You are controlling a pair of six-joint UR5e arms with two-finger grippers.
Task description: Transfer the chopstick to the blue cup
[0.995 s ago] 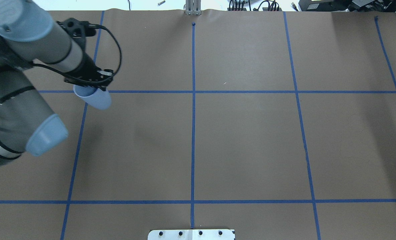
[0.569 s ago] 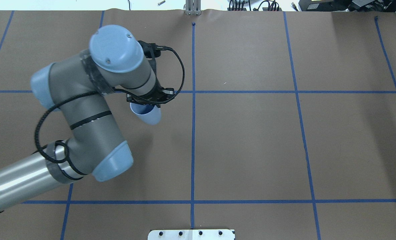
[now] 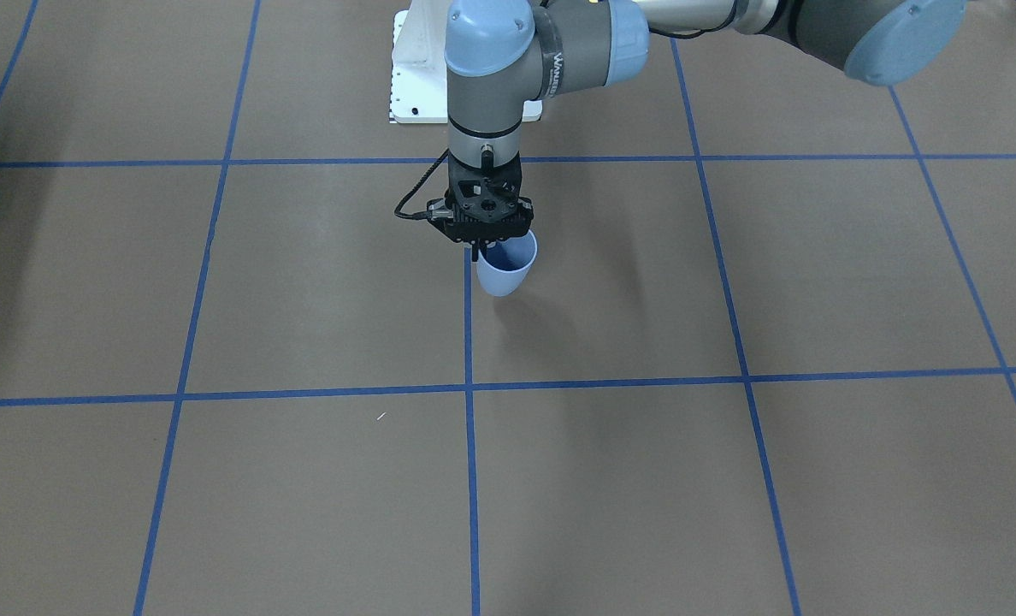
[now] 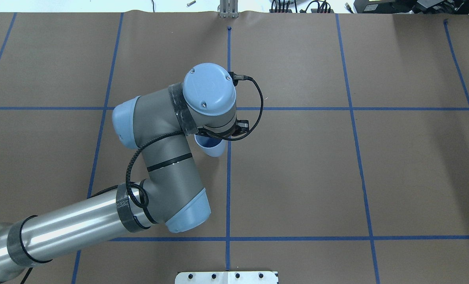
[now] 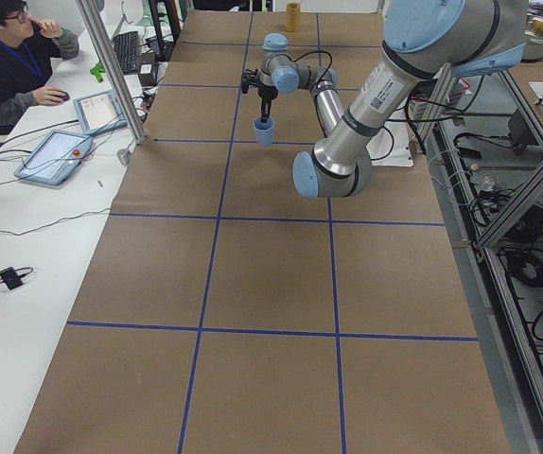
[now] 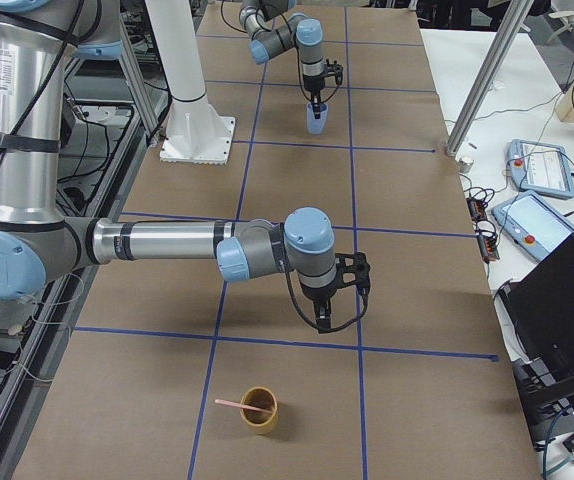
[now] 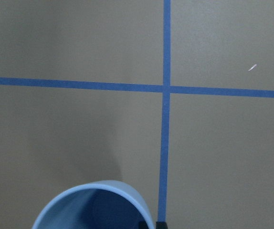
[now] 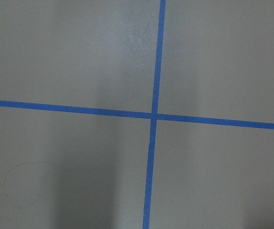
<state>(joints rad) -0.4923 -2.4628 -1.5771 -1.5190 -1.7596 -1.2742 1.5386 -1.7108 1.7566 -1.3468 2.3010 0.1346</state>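
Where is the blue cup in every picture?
Front-facing: blue cup centre, under the left gripper.
Overhead: blue cup centre, beneath the wrist.
Exterior left: blue cup top middle, small.
Exterior right: blue cup top middle, small.
Left wrist: blue cup at bottom edge.
Right wrist: not in it.
Landmark: blue tape line beside it.

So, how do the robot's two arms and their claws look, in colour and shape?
Both arms are alike. The left arm has round silver-grey tubes, light blue caps on its joints, black bands and a black cable looped along it. White lettering marks its wrist, too small to read. The left claw is black. The right arm matches; the right claw is black too.
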